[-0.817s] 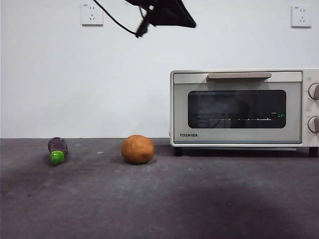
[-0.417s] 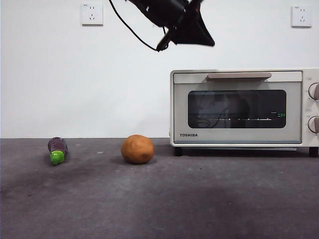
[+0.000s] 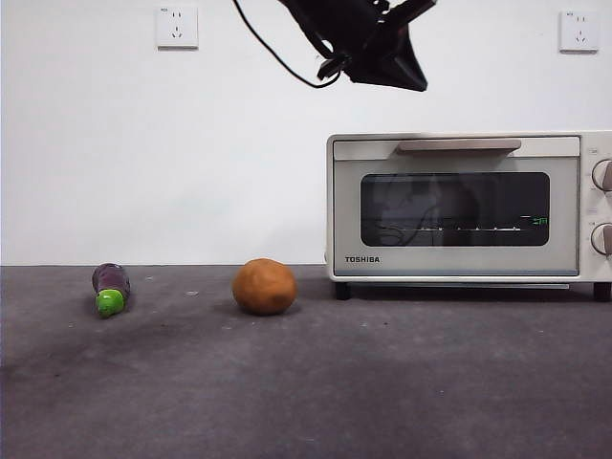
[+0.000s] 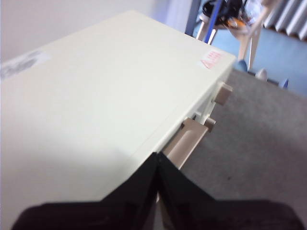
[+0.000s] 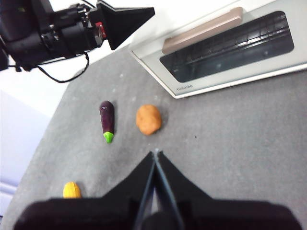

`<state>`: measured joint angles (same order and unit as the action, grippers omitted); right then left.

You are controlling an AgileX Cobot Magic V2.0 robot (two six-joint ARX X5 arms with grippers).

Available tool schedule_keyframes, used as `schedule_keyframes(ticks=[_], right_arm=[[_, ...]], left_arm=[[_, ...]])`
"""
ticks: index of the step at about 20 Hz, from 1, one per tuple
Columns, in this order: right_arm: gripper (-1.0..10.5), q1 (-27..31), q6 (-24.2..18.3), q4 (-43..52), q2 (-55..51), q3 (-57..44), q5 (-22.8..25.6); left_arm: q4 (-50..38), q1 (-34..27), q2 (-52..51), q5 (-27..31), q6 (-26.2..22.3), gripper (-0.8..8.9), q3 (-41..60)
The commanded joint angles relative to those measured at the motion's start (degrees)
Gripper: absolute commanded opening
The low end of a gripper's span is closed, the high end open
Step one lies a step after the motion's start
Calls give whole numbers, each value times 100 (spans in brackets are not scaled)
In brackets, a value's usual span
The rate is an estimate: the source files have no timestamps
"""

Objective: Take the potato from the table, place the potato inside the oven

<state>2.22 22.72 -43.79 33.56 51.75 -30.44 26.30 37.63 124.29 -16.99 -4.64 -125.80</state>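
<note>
Potato (image 3: 265, 286), one only, sits on my table (image 3: 382, 382) far below my pinched-closed, empty left gripper (image 3: 382, 57) hanging above one closed oven (image 3: 469, 206); right gripper (image 5: 154, 158) likewise closed.

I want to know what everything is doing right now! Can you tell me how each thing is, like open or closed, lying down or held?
oven: door closed, on the table.
potato: lying on the table, not held.
eggplant: lying on its side.
yellow thing: lying on the table.
left gripper: jaws shut, empty, above the oven's top.
right gripper: jaws shut, empty, high over the table.
</note>
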Motion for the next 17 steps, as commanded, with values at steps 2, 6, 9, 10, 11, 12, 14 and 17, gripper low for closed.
schedule_keyframes(ticks=[2, 6, 9, 10, 11, 12, 14, 17], right_arm=[[1, 2, -247, -179, 48, 13, -2], [1, 2, -492, -549, 74, 13, -2], [1, 2, -706, -872, 74, 11, 17], [1, 2, -767, -970, 74, 11, 33], [1, 2, -802, -1049, 74, 11, 44], [1, 2, -835, -1106, 74, 11, 44], [1, 2, -898, -1137, 74, 11, 63], [1, 2, -946, -1172, 74, 11, 160]], left_arm=[[-44, 153, 232, 387, -931, -9, -11], [-59, 205, 356, 551, -1145, -9, -11], [-170, 216, 538, 658, -1167, -9, -11], [-234, 216, 614, 675, -1167, -9, -11], [-245, 216, 645, 726, -1178, -9, -11], [-289, 216, 704, 835, -1189, -9, -11], [-317, 216, 780, 911, -1213, -9, -11], [-144, 219, 885, 911, -1250, -9, -11]])
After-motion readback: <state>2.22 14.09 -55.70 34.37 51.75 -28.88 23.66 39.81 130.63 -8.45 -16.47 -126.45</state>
